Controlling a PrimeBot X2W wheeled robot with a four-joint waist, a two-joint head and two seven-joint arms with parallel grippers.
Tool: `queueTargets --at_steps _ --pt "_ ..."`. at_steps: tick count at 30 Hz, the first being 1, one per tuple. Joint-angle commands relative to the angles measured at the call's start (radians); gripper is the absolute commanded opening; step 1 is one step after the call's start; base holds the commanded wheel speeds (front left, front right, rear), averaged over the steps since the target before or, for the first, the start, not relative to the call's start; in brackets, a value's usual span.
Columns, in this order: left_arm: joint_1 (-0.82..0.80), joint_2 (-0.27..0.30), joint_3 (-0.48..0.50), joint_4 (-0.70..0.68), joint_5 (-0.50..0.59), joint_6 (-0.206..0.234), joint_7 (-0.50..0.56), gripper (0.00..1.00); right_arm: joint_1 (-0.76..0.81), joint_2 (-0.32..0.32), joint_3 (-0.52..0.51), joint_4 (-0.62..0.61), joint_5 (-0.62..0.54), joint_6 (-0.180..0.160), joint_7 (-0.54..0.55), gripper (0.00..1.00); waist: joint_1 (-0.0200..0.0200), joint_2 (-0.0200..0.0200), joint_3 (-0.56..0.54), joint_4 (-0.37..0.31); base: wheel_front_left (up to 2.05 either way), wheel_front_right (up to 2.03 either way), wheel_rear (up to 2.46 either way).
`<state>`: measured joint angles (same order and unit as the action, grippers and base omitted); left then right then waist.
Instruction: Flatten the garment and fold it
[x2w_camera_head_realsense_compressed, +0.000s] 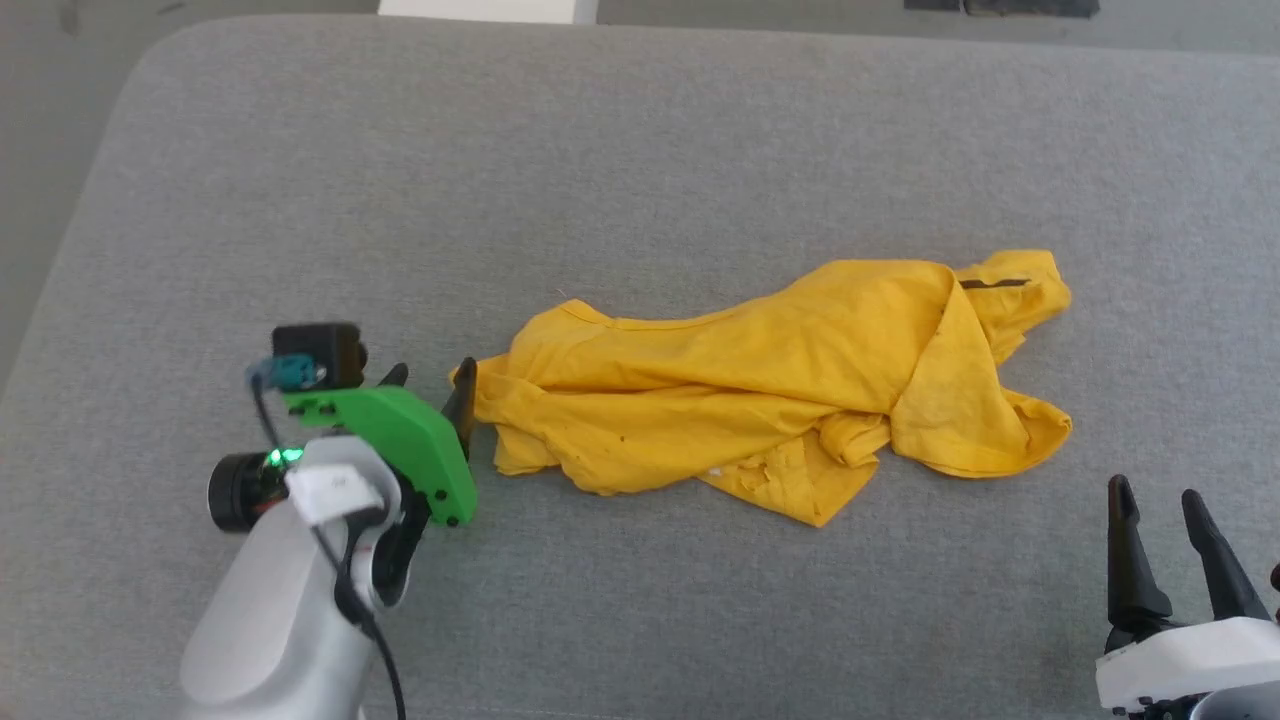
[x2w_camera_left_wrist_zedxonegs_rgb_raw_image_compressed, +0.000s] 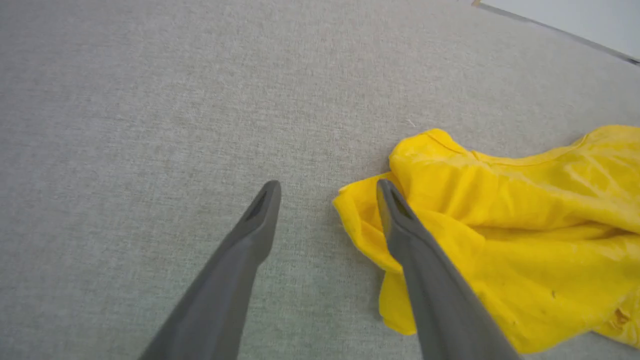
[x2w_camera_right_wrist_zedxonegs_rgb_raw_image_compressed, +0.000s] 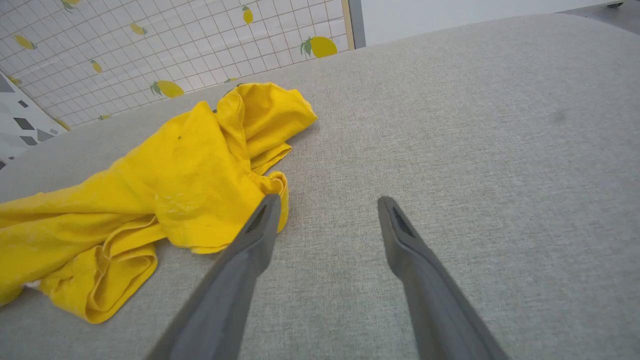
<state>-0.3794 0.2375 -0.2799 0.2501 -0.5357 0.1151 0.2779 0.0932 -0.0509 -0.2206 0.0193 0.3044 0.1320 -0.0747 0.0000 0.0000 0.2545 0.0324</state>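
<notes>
Before me spreads a grey woven cushion (x2w_camera_head_realsense_compressed: 640, 140) with rounded corners, evenly lit. Grey floor (x2w_camera_head_realsense_compressed: 50, 120) shows at ten o'clock. From my right wrist camera, at eleven o'clock, stands a white grid-tiled wall (x2w_camera_right_wrist_zedxonegs_rgb_raw_image_compressed: 165, 45) printed with lemons.

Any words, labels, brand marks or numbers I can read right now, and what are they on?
No text is readable.
The garment: a dark strip near one end, with no lettering legible.
The lemon-patterned tiled surface: pictures only, no words.
</notes>
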Motion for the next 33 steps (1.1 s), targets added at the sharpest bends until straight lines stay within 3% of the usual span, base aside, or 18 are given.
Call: queueTargets --at_steps 1,4,6,10,16,19,22,25,29,30,31,33 --pt "-0.032 0.013 -0.010 0.025 0.008 -0.002 0.030 1.00 -0.014 0.001 -0.002 -0.004 0.002 -0.001 0.001 1.00 0.0000 0.0000 0.022 -0.020 0.00 0.00 0.00" --pt "-0.078 0.028 -0.056 0.106 0.020 -0.005 0.154 1.00 -0.026 0.001 -0.004 0.001 0.004 -0.001 -0.001 1.00 0.0000 0.0000 0.038 -0.037 0.00 0.00 0.00" --pt "-0.084 0.034 -0.073 0.126 0.018 -0.018 0.194 0.00 -0.030 0.001 -0.005 0.004 0.005 -0.001 -0.004 1.00 0.0000 0.0000 0.040 -0.042 0.00 0.00 0.00" --pt "-0.091 0.029 -0.073 0.109 -0.003 -0.052 0.173 0.00 -0.032 0.001 -0.012 0.009 0.006 -0.001 -0.009 1.00 0.0000 0.0000 0.036 -0.038 0.00 0.00 0.00" --pt "-0.070 0.003 -0.008 -0.024 -0.018 -0.041 -0.025 0.00 -0.032 0.001 -0.017 0.013 0.000 -0.001 -0.008 1.00 0.0000 0.0000 0.008 -0.015 0.00 0.00 0.00" --pt "0.003 -0.005 0.045 -0.131 -0.035 -0.006 -0.108 0.00 -0.031 0.001 -0.020 0.011 -0.001 -0.001 -0.006 1.00 0.0000 0.0000 -0.002 -0.005 0.00 0.00 0.00" --pt "0.143 -0.021 0.117 -0.240 -0.050 0.061 -0.202 0.00 -0.026 0.001 -0.020 0.007 0.000 -0.001 -0.005 1.00 0.0000 0.0000 -0.004 0.002 0.00 0.00 0.00" --pt "0.277 -0.073 0.191 -0.285 -0.091 0.119 -0.290 0.00 -0.021 0.001 -0.021 0.005 0.002 -0.001 -0.006 1.00 0.0000 0.0000 0.000 0.006 0.00 0.00 0.00" --pt "0.406 -0.123 0.221 -0.248 -0.142 0.134 -0.338 0.00 -0.016 0.001 -0.028 0.002 0.000 -0.001 -0.001 1.00 0.0000 0.0000 0.008 0.016 0.00 0.00 0.00" --pt "0.420 -0.131 0.216 -0.231 -0.152 0.127 -0.344 0.53 -0.016 0.001 -0.031 0.001 -0.001 -0.001 0.000 1.00 0.0000 0.0000 0.009 0.020 0.00 0.00 0.00" --pt "0.424 -0.139 0.217 -0.218 -0.164 0.123 -0.352 1.00 -0.016 0.001 -0.032 -0.001 -0.003 -0.001 0.002 1.00 0.0000 0.0000 0.010 0.022 0.00 0.00 0.00" --pt "0.418 -0.150 0.219 -0.193 -0.180 0.115 -0.376 1.00 -0.018 0.001 -0.031 -0.004 -0.007 -0.001 0.006 1.00 0.0000 0.0000 0.009 0.027 0.00 0.00 0.00"
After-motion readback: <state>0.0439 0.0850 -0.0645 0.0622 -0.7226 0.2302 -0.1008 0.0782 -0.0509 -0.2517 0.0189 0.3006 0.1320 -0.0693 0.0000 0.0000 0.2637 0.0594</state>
